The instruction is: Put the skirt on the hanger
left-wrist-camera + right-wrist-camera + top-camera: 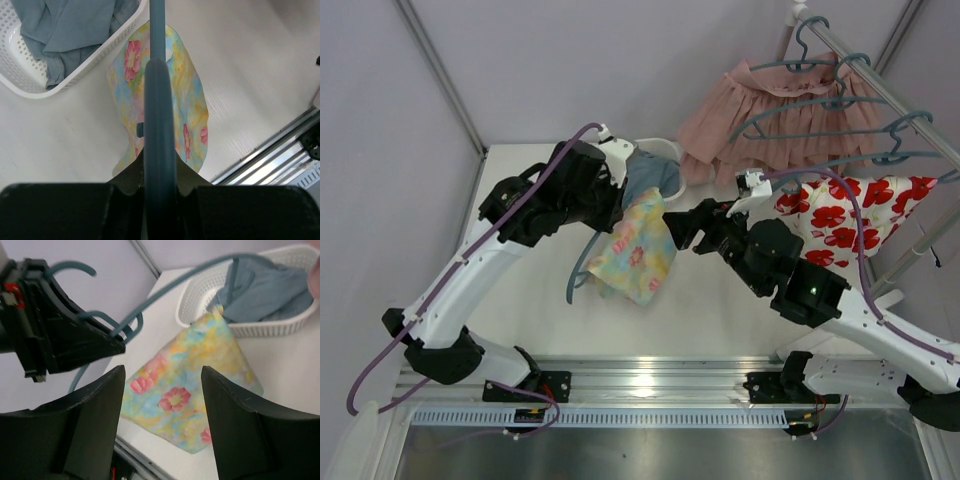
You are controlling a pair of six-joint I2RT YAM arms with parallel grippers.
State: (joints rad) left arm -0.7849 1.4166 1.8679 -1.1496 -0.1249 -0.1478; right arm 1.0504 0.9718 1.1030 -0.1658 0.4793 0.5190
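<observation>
The pastel flowered skirt (638, 248) dangles in the air by its top corner from one end of the teal hanger (577, 277). My left gripper (610, 195) is shut on the hanger. In the left wrist view the hanger's bar (159, 115) runs straight out from my left gripper (159, 167), with the skirt (192, 107) below it. My right gripper (678, 226) stands open just right of the skirt. In the right wrist view the skirt (200, 385) shows beyond my right gripper (162, 372), which holds nothing, and the hanger (165, 287) arches above it.
A white basket (667, 150) with blue cloth stands at the back of the table. The rack (890, 95) at the back right carries several teal hangers, a pink pleated skirt (760, 120) and a white red-flowered garment (840, 225). A metal rail (640, 380) borders the near edge.
</observation>
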